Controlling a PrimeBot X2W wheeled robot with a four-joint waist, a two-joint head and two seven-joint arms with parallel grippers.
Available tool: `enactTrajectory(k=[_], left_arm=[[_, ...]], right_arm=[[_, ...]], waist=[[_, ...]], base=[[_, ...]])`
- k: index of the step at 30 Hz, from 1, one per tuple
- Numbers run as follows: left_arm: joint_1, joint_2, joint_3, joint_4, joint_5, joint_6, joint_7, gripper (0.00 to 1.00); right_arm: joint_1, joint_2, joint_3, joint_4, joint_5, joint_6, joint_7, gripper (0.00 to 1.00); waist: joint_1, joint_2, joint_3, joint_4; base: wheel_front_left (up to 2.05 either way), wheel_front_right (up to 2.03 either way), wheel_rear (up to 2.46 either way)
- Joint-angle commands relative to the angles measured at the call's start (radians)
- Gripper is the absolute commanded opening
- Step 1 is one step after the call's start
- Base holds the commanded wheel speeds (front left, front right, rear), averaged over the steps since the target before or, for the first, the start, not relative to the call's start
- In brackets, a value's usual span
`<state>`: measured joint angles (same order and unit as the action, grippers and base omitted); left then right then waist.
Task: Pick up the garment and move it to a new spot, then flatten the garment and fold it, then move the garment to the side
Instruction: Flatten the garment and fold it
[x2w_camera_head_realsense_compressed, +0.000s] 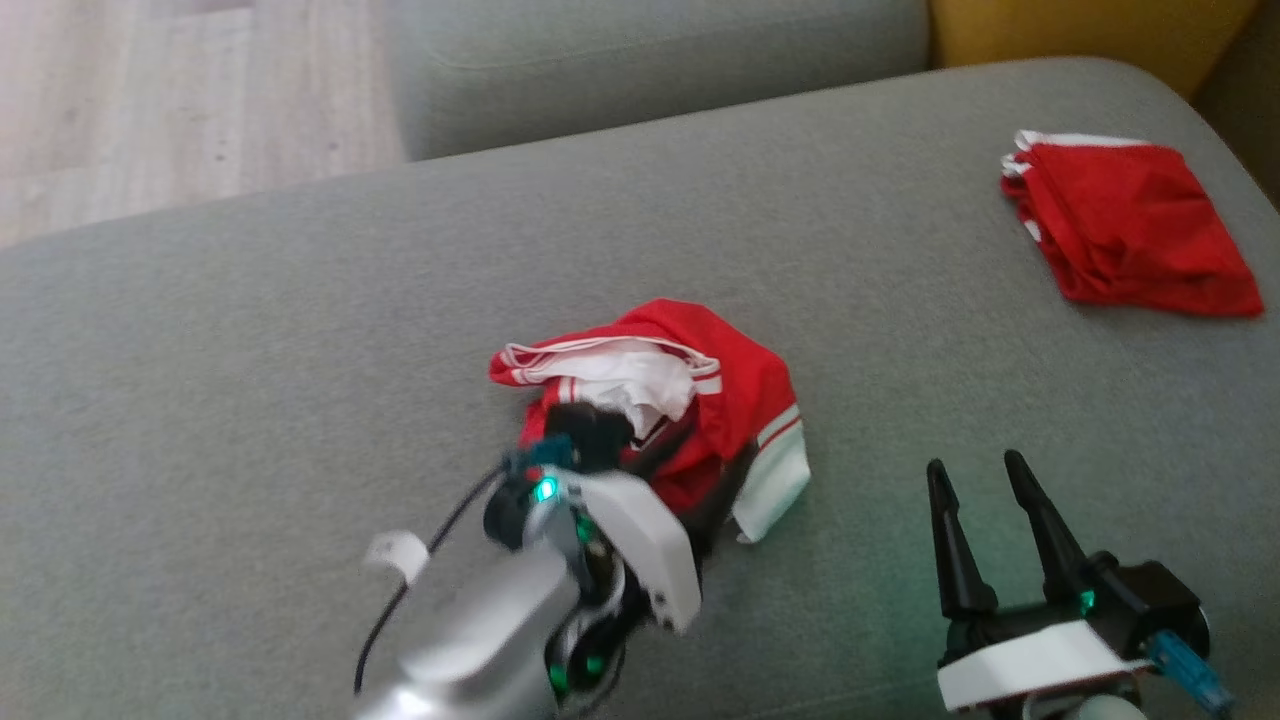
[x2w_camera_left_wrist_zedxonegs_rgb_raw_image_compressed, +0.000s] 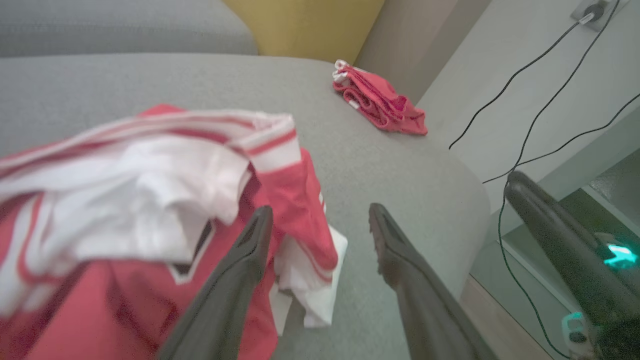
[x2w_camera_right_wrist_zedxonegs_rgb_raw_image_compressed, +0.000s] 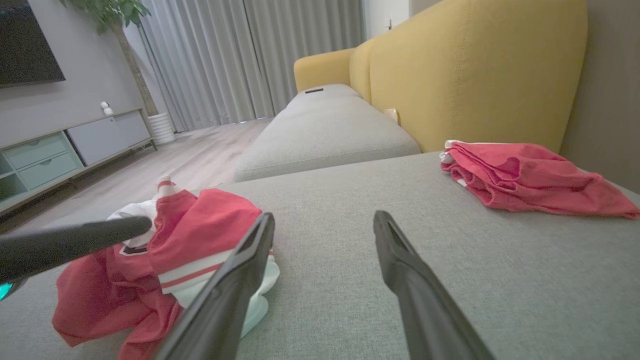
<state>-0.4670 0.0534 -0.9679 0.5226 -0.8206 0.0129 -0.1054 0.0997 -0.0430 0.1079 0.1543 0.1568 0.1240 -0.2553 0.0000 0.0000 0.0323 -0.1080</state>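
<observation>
The garment (x2w_camera_head_realsense_compressed: 700, 390), red and white and crumpled, lies in the middle of the grey sofa cushion (x2w_camera_head_realsense_compressed: 300, 350). The left gripper (x2w_camera_left_wrist_zedxonegs_rgb_raw_image_compressed: 320, 215) hangs over its 6 o'clock edge with jaws spread, one finger across the red cloth and the other above bare cushion (nothing is clamped). The right gripper (x2w_camera_head_realsense_compressed: 975, 462) rests wide open and empty at 4 o'clock from the garment. A folded red pile (x2w_camera_head_realsense_compressed: 1130, 230) sits at 2 o'clock, well apart.
</observation>
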Motion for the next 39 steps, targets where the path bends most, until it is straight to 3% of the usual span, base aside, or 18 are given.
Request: enactTrajectory(k=[1, 6, 7, 8, 9, 17, 23, 30, 34, 39], left_arm=[[-0.078, -0.003, 0.019, -0.013, -0.022, 0.012, -0.02, 1.0], [-0.163, -0.003, -0.025, 0.09, -0.065, 0.059, -0.038, 1.0], [-0.176, -0.003, -0.032, 0.109, -0.074, 0.064, -0.04, 0.73], [-0.188, -0.003, -0.036, 0.122, -0.083, 0.066, -0.05, 0.23], [-0.199, -0.003, -0.045, 0.134, -0.091, 0.066, -0.055, 0.0], [-0.299, -0.003, -0.058, 0.138, -0.178, 0.015, -0.128, 0.0], [-0.466, -0.003, 0.02, 0.106, -0.274, -0.053, -0.147, 0.0], [-0.693, -0.003, 0.102, 0.124, -0.335, -0.094, -0.151, 0.0], [-0.826, -0.003, 0.196, 0.177, -0.413, -0.103, -0.155, 0.0], [-0.788, -0.003, 0.214, 0.266, -0.463, -0.102, -0.155, 0.0]], right_arm=[[-0.053, -0.011, 0.027, -0.028, -0.005, 0.007, -0.006, 1.0], [-0.072, -0.01, 0.039, -0.025, 0.001, 0.007, -0.006, 1.0], [-0.077, -0.01, 0.044, -0.025, 0.003, 0.007, -0.006, 1.0], [-0.081, -0.01, 0.047, -0.026, 0.005, 0.007, -0.006, 1.0], [-0.084, -0.01, 0.047, -0.026, 0.006, 0.007, -0.006, 1.0], [-0.101, -0.012, 0.057, -0.02, 0.0, 0.007, -0.006, 1.0], [-0.095, -0.01, 0.081, -0.016, 0.004, 0.007, -0.006, 1.0], [-0.086, -0.011, 0.085, -0.014, 0.006, 0.007, -0.006, 1.0], [-0.072, -0.011, 0.064, -0.022, 0.005, 0.007, -0.006, 1.0], [-0.056, -0.01, 0.043, -0.037, 0.003, 0.007, -0.006, 1.0]], waist=[[0.0, 0.0, 0.019, -0.023], [0.0, 0.0, 0.037, -0.064], [0.0, 0.0, 0.039, -0.071], [0.0, 0.0, 0.04, -0.076], [0.0, 0.0, 0.041, -0.078], [0.0, 0.0, 0.021, -0.095], [0.0, 0.0, -0.023, -0.127], [0.0, 0.0, -0.051, -0.153], [0.0, 0.0, -0.064, -0.142], [0.0, 0.0, -0.063, -0.095]], base=[[0.0, 0.0, 0.0], [0.0, 0.0, 0.0], [0.0, 0.0, 0.0], [0.0, 0.0, 0.0], [0.0, 0.0, 0.0], [0.0, 0.0, 0.0], [0.0, 0.0, 0.0], [0.0, 0.0, 0.0], [0.0, 0.0, 0.0], [0.0, 0.0, 0.0]])
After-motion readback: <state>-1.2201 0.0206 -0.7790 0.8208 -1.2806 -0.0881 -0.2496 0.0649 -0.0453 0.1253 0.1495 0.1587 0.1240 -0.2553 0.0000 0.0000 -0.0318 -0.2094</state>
